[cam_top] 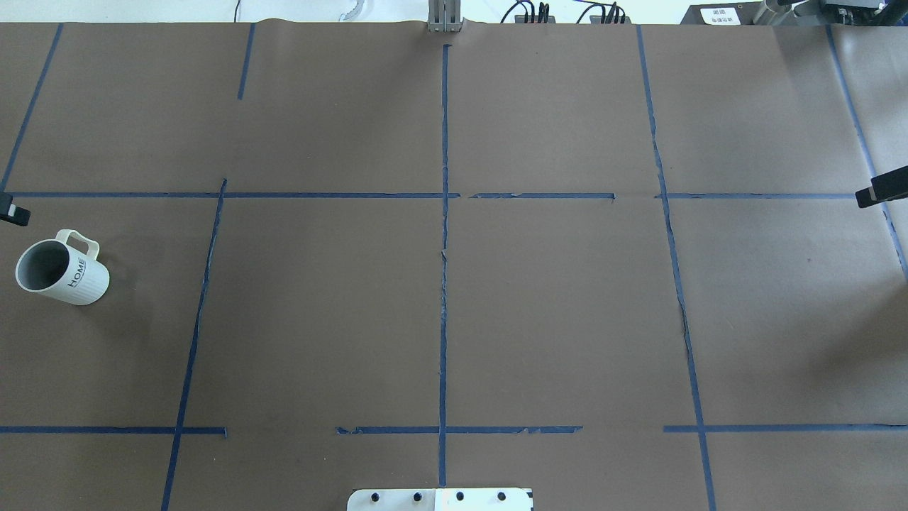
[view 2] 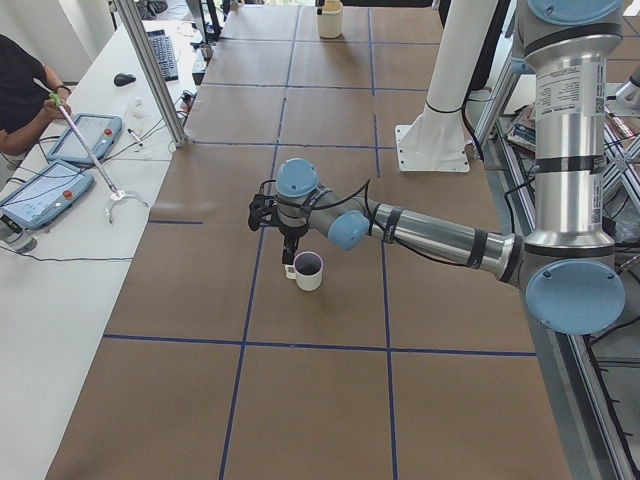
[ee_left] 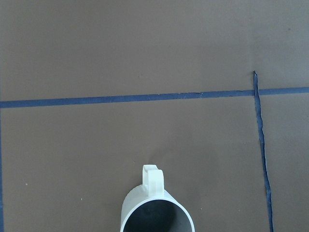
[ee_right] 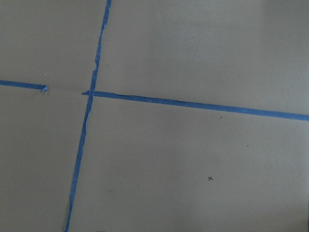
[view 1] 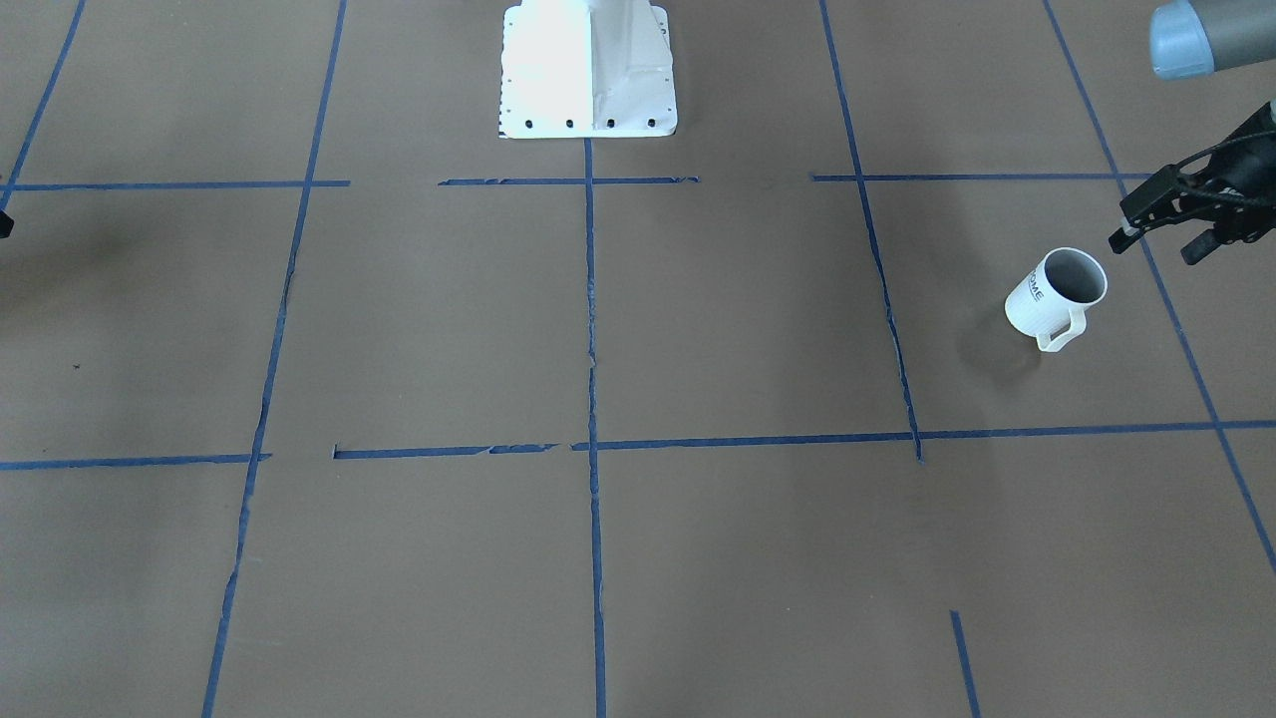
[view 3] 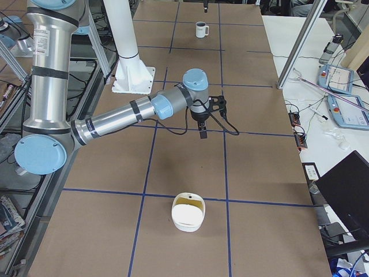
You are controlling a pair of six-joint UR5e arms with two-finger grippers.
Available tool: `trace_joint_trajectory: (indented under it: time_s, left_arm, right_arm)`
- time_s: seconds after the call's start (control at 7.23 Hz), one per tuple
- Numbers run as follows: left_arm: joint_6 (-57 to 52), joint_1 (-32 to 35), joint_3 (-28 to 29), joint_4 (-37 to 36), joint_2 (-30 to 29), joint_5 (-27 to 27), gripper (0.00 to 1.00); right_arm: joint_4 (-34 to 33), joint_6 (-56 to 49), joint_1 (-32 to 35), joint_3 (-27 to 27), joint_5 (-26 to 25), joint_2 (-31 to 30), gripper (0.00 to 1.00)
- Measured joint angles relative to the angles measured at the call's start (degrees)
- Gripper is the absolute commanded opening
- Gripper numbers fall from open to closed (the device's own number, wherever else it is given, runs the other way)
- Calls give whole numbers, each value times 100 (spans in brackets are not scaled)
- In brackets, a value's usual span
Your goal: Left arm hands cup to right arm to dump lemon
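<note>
The cup (view 1: pixel 1047 299) is a white ribbed mug lettered "HOME", standing upright on the brown paper at the robot's far left (cam_top: pixel 71 280). Its handle points away from the robot. Only grey interior shows in the left wrist view (ee_left: pixel 154 215); the lemon is not visible. My left gripper (view 1: pixel 1156 246) hovers just beyond the cup on the handle side, apart from it, fingers spread and empty (view 2: pixel 288 240). My right gripper (cam_top: pixel 879 191) shows only as a black sliver at the far right edge; it hangs over bare paper (view 3: pixel 202 133), open and empty.
A white bowl-like container (view 3: pixel 188 212) with a yellowish inside sits near the table's right end. The white robot pedestal (view 1: pixel 588 70) stands at the middle of the robot's edge. A person (view 2: pixel 20 90) and tablets are at a side table.
</note>
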State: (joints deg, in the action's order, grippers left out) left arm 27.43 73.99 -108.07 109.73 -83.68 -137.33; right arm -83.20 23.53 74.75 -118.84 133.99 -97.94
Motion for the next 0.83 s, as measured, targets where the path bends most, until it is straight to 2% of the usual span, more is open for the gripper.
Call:
trace_joint_trajectory:
  time_s: [0.41,0.83]
  left_arm:
    - [-2258,828,43,-1385,216,-89,100]
    - [-2974,1191,326,-2084,237,-84,100]
  right_arm:
    - [-1088,-805,389,-25,136,-168,100]
    - [-1835,-1446,725,53,152,-221,100]
